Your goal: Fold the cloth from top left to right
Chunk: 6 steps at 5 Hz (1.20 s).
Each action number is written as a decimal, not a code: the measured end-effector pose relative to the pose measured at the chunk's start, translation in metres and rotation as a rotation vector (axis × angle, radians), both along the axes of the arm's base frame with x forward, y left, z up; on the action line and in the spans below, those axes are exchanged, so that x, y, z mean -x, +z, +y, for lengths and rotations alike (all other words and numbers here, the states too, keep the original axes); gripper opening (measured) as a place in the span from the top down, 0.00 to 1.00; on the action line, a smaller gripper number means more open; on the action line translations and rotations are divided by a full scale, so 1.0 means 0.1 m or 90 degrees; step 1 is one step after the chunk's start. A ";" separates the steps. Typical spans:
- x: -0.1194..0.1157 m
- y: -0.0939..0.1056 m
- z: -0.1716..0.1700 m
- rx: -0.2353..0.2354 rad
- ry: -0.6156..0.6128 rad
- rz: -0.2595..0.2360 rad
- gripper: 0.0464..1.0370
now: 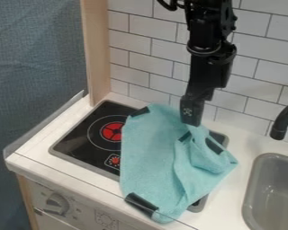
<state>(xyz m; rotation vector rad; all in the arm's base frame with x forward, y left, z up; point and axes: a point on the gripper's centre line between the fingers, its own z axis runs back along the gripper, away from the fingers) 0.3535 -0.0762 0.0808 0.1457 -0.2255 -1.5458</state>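
Observation:
The black gripper (191, 122) hangs over the back right part of the stove, pointing down, and is shut on the cloth. Beneath its tip, the light blue cloth (149, 155) rises into a pinched peak with folds running down from it. The cloth's left part lies fairly flat across the stove, while its right part is bunched and doubled over. Dark patches mark the cloth at its upper left, its lower left and on the bunched right side. Its lower end reaches the counter's front edge.
Under the cloth is a black stove top (80, 139) with red markings. A grey sink (272, 193) and black faucet (283, 121) are at the right. A wooden post (96, 54) stands at the back left, beside the tiled wall (149, 49).

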 end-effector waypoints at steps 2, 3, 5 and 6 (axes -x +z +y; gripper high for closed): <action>0.04 -0.11 0.07 0.018 0.070 0.033 0.04; -0.03 -0.13 0.28 0.056 0.178 0.062 0.04; -0.25 -0.25 0.96 0.072 0.469 0.045 0.04; -0.39 -0.29 1.21 0.040 0.622 0.007 0.04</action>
